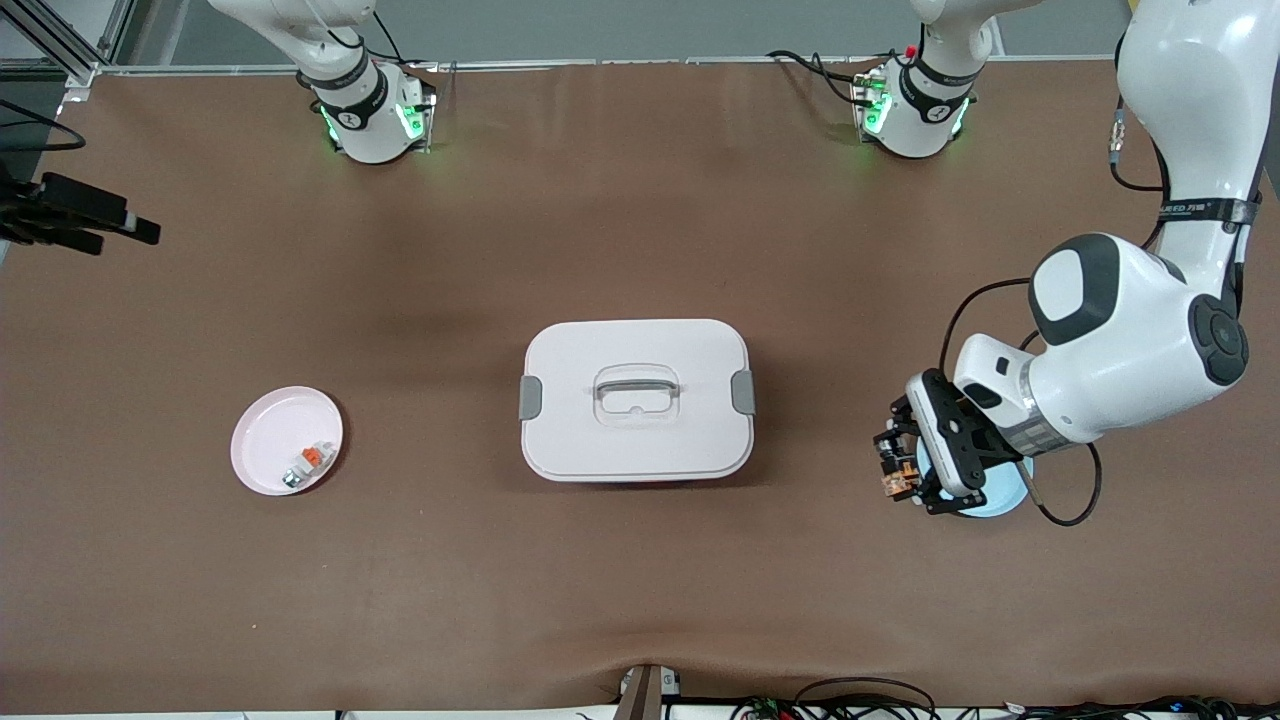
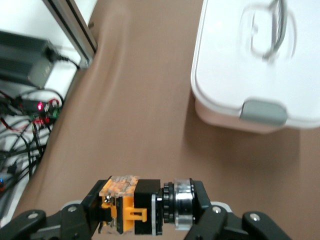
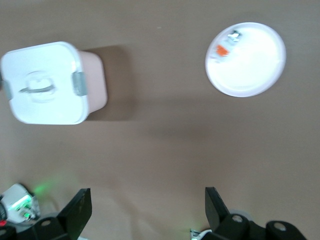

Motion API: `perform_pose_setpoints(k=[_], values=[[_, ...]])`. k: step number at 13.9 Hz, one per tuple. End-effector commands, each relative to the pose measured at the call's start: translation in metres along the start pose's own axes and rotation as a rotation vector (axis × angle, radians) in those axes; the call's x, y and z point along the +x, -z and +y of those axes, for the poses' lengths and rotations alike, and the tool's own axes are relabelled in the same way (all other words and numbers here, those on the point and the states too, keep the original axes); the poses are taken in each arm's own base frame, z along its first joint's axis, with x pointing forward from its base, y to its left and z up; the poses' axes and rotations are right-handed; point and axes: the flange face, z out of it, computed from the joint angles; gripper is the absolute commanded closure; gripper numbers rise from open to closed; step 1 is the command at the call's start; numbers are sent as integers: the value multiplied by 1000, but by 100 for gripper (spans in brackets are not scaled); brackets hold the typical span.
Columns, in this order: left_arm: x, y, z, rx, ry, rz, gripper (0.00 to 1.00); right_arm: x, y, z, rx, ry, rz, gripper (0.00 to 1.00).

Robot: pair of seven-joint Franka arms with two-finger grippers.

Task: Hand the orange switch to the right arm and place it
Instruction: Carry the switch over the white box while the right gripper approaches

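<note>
Orange switch [image 2: 134, 205] between left gripper [image 2: 150, 210] jaws.

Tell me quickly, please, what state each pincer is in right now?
Left pincer: shut on the orange switch, over the pale blue plate.
Right pincer: open, holding nothing, waiting high over the table.

A brown counter [image 1: 640, 250] fills the frame under even light. Grey floor shows along the top edge, with an aluminium frame [image 1: 60, 45] at the upper left. Cables [image 1: 860, 700] trail along the bottom edge, lower right.
</note>
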Motion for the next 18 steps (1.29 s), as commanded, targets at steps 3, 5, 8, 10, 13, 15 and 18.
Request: perform_pose_setpoints(k=[3, 5, 8, 10, 13, 15, 18], values=[[107, 22, 48, -25, -60, 145, 100, 18, -35, -41, 187, 80, 9, 0], [140, 23, 67, -32, -7, 164, 100, 26, -53, -65, 251, 120, 1, 0], [201, 38, 113, 21, -146, 142, 100, 35, -70, -100, 282, 195, 18, 0], [217, 32, 130, 3, -120, 142, 100, 36, -70, -108, 313, 197, 35, 0], [252, 16, 168, -10, -124, 122, 100, 37, -69, -115, 373, 189, 37, 0], [277, 8, 196, -30, -99, 125, 100, 42, -75, -114, 402, 150, 26, 0], [295, -4, 224, -67, -86, 126, 100, 50, -90, -129, 410, 131, 25, 0]])
